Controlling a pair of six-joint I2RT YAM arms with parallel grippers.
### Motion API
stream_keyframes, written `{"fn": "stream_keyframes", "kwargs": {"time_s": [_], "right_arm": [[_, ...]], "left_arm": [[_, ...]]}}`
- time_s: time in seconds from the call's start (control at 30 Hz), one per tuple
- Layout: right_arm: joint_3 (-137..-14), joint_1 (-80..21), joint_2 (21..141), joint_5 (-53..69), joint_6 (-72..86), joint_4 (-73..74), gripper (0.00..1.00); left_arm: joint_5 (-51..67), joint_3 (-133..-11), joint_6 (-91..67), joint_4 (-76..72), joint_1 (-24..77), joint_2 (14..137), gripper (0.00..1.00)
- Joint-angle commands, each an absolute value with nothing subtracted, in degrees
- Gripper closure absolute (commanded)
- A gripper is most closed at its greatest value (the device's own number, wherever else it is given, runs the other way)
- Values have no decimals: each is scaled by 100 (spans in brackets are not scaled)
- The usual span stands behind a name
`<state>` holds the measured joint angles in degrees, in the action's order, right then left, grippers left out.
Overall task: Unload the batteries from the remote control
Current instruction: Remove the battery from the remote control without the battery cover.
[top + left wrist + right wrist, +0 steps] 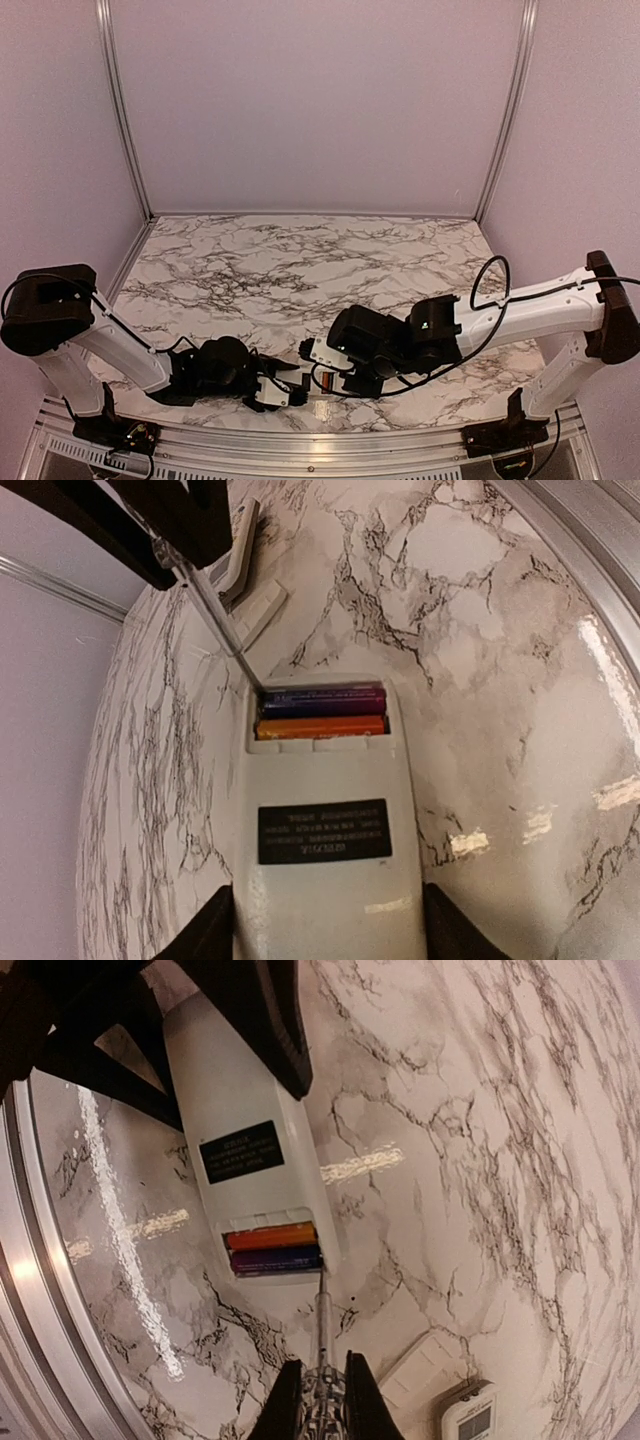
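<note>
The left claw [328, 928] is clamped on the sides of the white plastic remote control [325, 880], held back-up low at the marble-patterned bench [480, 630]; whether it rests on the surface cannot be told. In the remote's open compartment, at the end away from that claw, sit the orange cylindrical battery [320, 726] and, beyond it against the end wall, the dark blue-purple cylindrical battery [322, 699].

The right claw [322, 1400] is closed on a thin metal rod [321, 1325] whose tip meets the compartment's corner beside the blue-purple cell. The rod looks slim and springy, so a hard pry could make it skid off the rounded cell, or flick the cell out to roll away. A sideways shove might also twist the remote within the left claw's hold. The flat white cover piece [425, 1368] lies just past the remote's open end, where a freed cell could catch.
</note>
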<state>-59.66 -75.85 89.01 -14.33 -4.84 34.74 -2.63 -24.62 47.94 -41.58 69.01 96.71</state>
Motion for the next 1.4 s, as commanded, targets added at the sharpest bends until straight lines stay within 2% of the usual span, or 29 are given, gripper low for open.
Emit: {"fn": "stream_keyframes", "kwargs": {"time_s": [0.0, 0.67, 1.37], "right_arm": [[-6113, -7560, 9101, -378, -536, 3531, 100], [-6251, -7348, 9211, 713, -588, 3646, 100], [-6329, -7385, 9334, 1066, -495, 3733, 100]], "left_arm": [[-701, -2344, 4998, -4756, 6904, 9565, 100], [-1108, -2122, 5214, -5189, 7046, 9470, 100], [-1566, -2034, 5211, -5456, 7119, 9398, 100]]}}
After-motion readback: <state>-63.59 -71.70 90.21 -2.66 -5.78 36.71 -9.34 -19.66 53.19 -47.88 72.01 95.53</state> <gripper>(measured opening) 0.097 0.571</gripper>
